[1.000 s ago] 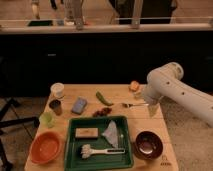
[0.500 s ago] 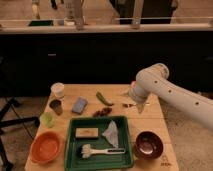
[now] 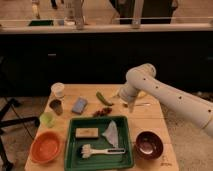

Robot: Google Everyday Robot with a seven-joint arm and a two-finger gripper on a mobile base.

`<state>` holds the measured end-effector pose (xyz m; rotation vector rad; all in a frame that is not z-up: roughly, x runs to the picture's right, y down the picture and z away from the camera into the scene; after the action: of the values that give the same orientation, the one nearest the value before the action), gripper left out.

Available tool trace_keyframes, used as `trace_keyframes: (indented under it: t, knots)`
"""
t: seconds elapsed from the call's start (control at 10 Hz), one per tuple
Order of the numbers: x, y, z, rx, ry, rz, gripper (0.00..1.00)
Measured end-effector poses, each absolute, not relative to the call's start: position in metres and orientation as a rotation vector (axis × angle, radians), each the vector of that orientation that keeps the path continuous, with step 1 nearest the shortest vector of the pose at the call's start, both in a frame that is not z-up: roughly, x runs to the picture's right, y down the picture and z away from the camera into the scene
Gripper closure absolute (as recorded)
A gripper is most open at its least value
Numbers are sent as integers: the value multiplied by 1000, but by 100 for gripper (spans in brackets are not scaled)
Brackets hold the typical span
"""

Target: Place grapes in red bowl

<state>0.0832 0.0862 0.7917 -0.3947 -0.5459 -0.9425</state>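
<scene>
The grapes (image 3: 102, 112), a small dark red-brown cluster, lie on the wooden table (image 3: 150, 119) just behind the green tray, near the tip of a green pepper (image 3: 103, 98). The red bowl (image 3: 46, 147), bright orange-red, sits at the table's front left corner. My gripper (image 3: 131, 106) hangs from the white arm over the table's right half, to the right of the grapes and apart from them.
A green tray (image 3: 100, 144) holds a brush, a tan block and a white cloth. A dark maroon bowl (image 3: 149, 145) sits front right. A white cup (image 3: 58, 89), a dark cup (image 3: 55, 107), a green cup (image 3: 47, 119) and a blue sponge (image 3: 79, 105) stand at left.
The arm has swung left, bringing the gripper from the table's right edge toward the middle, closer to the grapes. The objects on the table have not moved.
</scene>
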Motion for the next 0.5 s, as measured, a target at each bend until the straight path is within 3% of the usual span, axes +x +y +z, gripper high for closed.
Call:
trace_keyframes:
  t: [0.5]
  knots:
    - [61,89,795,-406,-573,-994,20]
